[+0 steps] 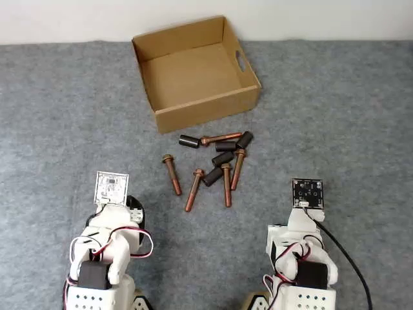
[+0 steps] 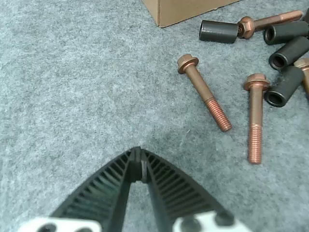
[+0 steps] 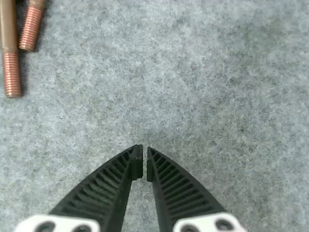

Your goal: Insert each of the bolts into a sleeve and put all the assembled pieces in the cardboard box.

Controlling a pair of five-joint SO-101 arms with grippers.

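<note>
- An open brown cardboard box sits at 12 o'clock on the grey felt-covered worktop
- Five copper-coloured flange-head bolts and five short black cylindrical sleeves lie loose in a cluster mid-worktop, at 6 o'clock from the box, all outside it
- One bolt, nearest the box, lies crosswise with its head against the end of a sleeve
- The left end effector, at 7 o'clock, has its black ribbed fingers pressed together on nothing; the cluster lies at 1 o'clock from it
- The right end effector, at 5 o'clock, is closed to a hairline slit and grips nothing; the cluster lies at 11 o'clock from it
</note>
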